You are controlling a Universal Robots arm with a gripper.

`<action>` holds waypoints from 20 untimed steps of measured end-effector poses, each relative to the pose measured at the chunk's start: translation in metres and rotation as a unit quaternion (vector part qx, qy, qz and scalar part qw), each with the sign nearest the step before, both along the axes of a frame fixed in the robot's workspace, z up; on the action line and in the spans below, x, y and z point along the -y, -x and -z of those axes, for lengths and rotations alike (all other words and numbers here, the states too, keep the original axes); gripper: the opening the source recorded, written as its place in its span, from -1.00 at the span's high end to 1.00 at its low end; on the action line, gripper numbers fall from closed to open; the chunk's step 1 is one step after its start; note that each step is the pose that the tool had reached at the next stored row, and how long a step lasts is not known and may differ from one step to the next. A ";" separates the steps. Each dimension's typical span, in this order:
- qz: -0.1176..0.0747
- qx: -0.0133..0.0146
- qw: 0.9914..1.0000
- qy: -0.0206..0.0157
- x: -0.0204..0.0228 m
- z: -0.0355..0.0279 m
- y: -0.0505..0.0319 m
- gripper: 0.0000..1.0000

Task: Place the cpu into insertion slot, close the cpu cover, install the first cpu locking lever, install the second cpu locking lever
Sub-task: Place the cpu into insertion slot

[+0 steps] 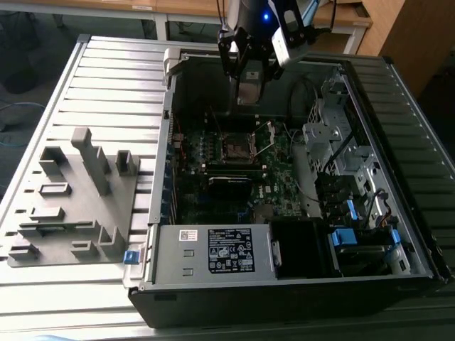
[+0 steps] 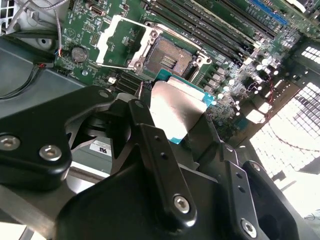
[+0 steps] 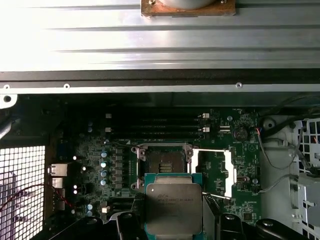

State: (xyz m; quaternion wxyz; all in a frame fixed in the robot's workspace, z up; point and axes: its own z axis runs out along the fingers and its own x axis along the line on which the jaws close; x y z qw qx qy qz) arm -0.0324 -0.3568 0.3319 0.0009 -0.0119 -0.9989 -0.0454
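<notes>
Exterior view: the tool [image 1: 250, 79] hangs over the open case [image 1: 284, 302] on the slatted tabletop [image 1: 106, 92]. The slot [image 1: 234, 147] sits well below it. The cover [image 1: 269, 131] is flipped up on the exterior view's right of the slot. That's a long way down, and I'd say any skew on the descent could set the chip on the rim instead of inside it.

Second wrist view: there's the cpu [image 2: 175, 107], pinched by its edges between the fingers [image 2: 152, 140]. The jaws are closed just to the chip's width, with its silver face showing. It's a thin edge hold, so a slip could drop it onto the board. The slot [image 2: 170, 60] lies bare just beyond, and the cover [image 2: 105, 40] is swung clear beside it.

First wrist view: the cpu [image 3: 173, 207] is held short of the slot [image 3: 164, 161], not seated. The cover [image 3: 228, 172] stands close alongside. A finger could clip it, and an off-centre landing could bend the contacts.
</notes>
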 end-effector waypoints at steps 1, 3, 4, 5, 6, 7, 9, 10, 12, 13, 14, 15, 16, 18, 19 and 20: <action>0.000 0.000 1.000 0.000 0.0000 0.0001 0.0000 -0.08; 0.000 0.000 1.000 0.000 0.0000 0.0002 0.0000 -0.08; 0.000 0.000 1.000 0.000 0.0000 0.0004 0.0000 -0.08; 0.000 0.000 1.000 0.000 0.0000 0.0005 0.0000 -0.08; 0.000 0.000 1.000 0.000 0.0000 0.0005 0.0000 -0.08; 0.000 0.000 1.000 0.000 0.0000 0.0005 0.0000 -0.08; 0.000 0.000 1.000 0.000 0.0000 0.0008 0.0000 -0.08; 0.000 0.000 1.000 0.000 0.0000 0.0012 0.0000 -0.08; 0.000 0.000 1.000 0.000 0.0000 0.0021 0.0000 -0.08; 0.000 0.000 1.000 0.000 0.0000 0.0027 0.0000 -0.08; 0.000 0.001 1.000 0.000 0.0000 0.0033 0.0000 -0.08; 0.000 0.001 1.000 0.000 0.0000 0.0038 0.0000 -0.08; 0.000 0.001 1.000 0.000 0.0000 0.0040 0.0000 -0.08; 0.000 0.001 1.000 0.000 0.0000 0.0040 0.0000 -0.08; 0.000 0.001 1.000 0.000 0.0000 0.0041 0.0000 -0.08; 0.000 0.001 1.000 0.000 0.0000 0.0041 0.0000 -0.08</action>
